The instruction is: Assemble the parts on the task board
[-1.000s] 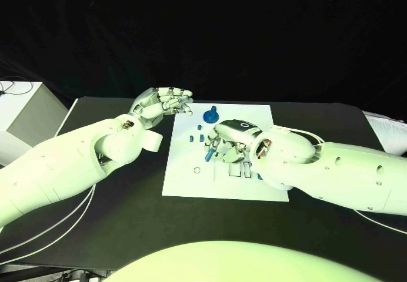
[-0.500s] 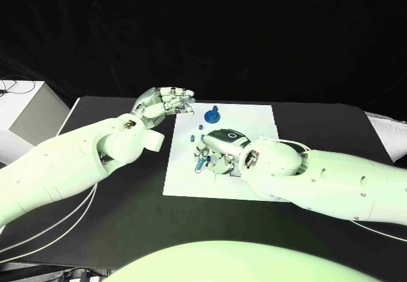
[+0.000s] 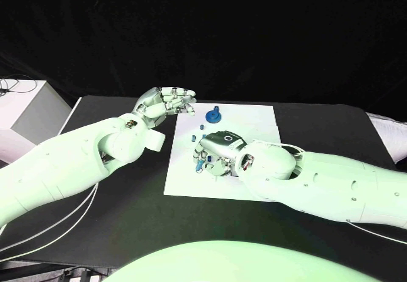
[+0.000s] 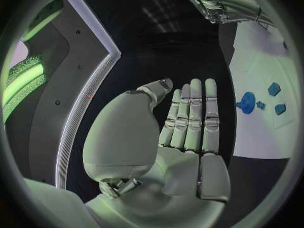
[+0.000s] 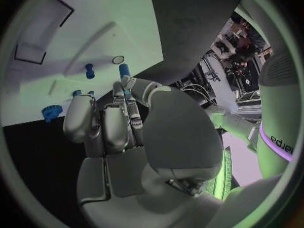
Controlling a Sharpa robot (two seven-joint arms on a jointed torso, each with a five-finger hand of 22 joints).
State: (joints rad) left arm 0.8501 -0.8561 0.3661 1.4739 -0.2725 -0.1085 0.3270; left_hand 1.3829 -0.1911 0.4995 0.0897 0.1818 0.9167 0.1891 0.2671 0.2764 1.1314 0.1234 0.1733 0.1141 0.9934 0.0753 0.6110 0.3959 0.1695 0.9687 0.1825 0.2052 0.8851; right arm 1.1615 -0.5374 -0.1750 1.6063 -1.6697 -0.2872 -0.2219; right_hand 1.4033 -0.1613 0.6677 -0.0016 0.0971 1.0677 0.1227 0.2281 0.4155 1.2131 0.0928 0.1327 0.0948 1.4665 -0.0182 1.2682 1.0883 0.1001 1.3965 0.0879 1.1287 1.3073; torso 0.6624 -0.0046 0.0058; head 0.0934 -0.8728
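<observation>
— Count? One task board (image 3: 254,126) mid-counter (image 3: 110,217); two hands.
— Left hand (image 3: 163,101): empty, fingers straight, beside board's far corner.
— Right hand (image 3: 218,154): over board, pinching a blue part (image 5: 124,71). Remaining parts partly hidden, uncountable.

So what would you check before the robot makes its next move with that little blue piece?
1. Part gripped: the right hand pinches the blue peg at its fingers. Ok.
2. Other hand out of the way: the left hand hovers off the task board, at its far left corner, holding nothing. Ok.
3. Board lies flat on the table. Ok.
4. Peg lined up with the round hole: close, but cannot tell.
5. Blue knob is apart from the right hand. Ok.
</observation>
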